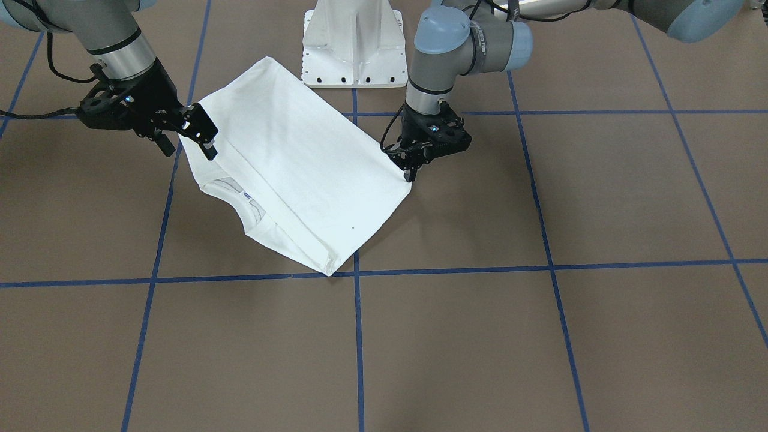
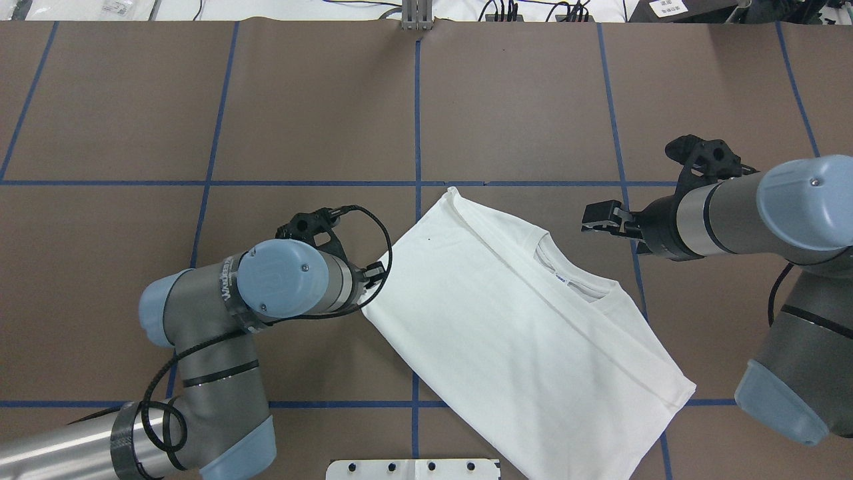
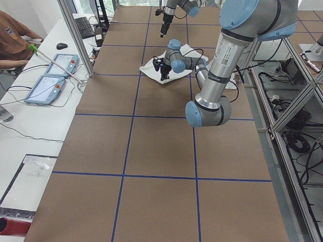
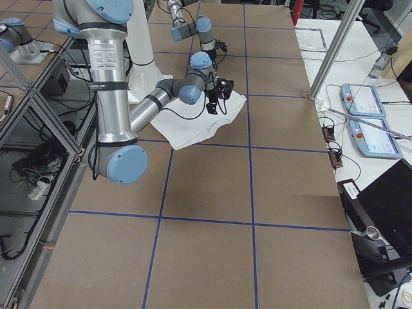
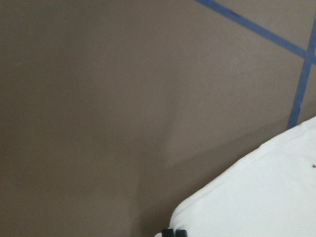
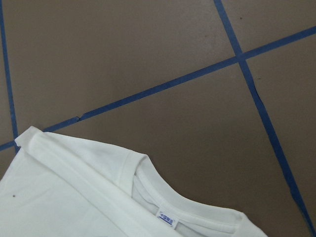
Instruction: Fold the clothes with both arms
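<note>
My left arm [image 2: 213, 373] and right arm [image 2: 720, 210] are grey metal tubes with rounded light-blue joint caps, the left one with white lettering on a dark band, and black cables [image 1: 36, 113] loop alongside. My left gripper [image 1: 410, 173] and right gripper [image 1: 187, 149] are black, skeletal two-finger claws, each with a small blue light. My white pedestal [image 1: 354, 48] has a row of dark screw holes.

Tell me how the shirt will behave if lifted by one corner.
Probably floppy: the shirt lies flat in soft folded layers, so a lifted corner would likely drape and unfold. Its edges look thin, so it is probably light. Pushed, it would likely bunch rather than slide whole.
</note>
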Motion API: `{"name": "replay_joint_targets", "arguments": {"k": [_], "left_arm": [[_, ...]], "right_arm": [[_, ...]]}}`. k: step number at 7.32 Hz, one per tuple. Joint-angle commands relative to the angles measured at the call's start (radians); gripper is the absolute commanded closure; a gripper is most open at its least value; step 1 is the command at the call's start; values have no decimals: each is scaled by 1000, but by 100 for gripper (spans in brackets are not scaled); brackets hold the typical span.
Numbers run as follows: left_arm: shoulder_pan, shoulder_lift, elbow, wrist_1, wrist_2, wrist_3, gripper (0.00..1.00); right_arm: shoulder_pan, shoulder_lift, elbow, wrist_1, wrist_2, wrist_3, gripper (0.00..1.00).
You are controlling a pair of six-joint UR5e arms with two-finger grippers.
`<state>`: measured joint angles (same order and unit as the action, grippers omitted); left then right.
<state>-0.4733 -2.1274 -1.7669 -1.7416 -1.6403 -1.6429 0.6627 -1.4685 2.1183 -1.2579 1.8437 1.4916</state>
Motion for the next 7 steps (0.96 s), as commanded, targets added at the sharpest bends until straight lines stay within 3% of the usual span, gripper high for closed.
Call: {"name": "replay_joint_targets", "arguments": {"k": [1,3,7], "left_arm": [[-124,-3,27,-7,-21,99,100],[-189,-78,166,-68,-19,176,100],[-278,-302,679,-431,-12,250,100]], "right_arm": [[2,7,5,0,2,1,0],[1,7,5,0,0,1,0],[0,8,5,0,-1,1,0]]}}
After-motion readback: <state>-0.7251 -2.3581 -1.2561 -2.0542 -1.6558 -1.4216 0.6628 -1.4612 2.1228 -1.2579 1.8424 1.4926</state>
